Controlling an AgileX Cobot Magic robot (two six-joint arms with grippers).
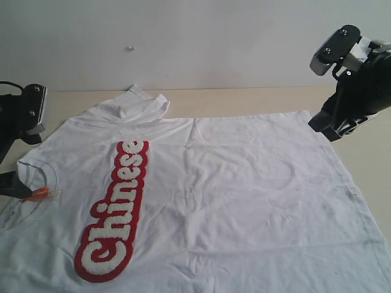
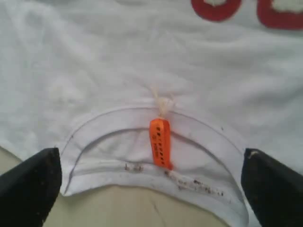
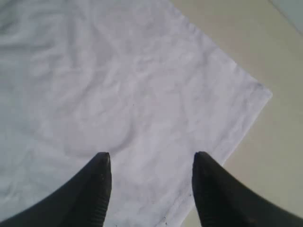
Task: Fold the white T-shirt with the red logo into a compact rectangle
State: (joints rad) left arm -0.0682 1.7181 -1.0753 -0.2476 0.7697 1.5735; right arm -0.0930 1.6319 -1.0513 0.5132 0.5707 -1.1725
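Lying flat on the table: one white T-shirt, red logo up, not yet folded. Left jaws wide over the collar (orange tag between them); right jaws half open above a hem corner, both probably stationed to start the first fold.

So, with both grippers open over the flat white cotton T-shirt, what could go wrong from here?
The left gripper is open astride the ribbed collar and small orange neck tag; closing there might pinch only the tag or one layer. The far sleeve of the large white cotton T-shirt lies bunched, so a fold could trap a lump. The right gripper, open, hangs inboard of the hem corner and may grab mid-fabric.
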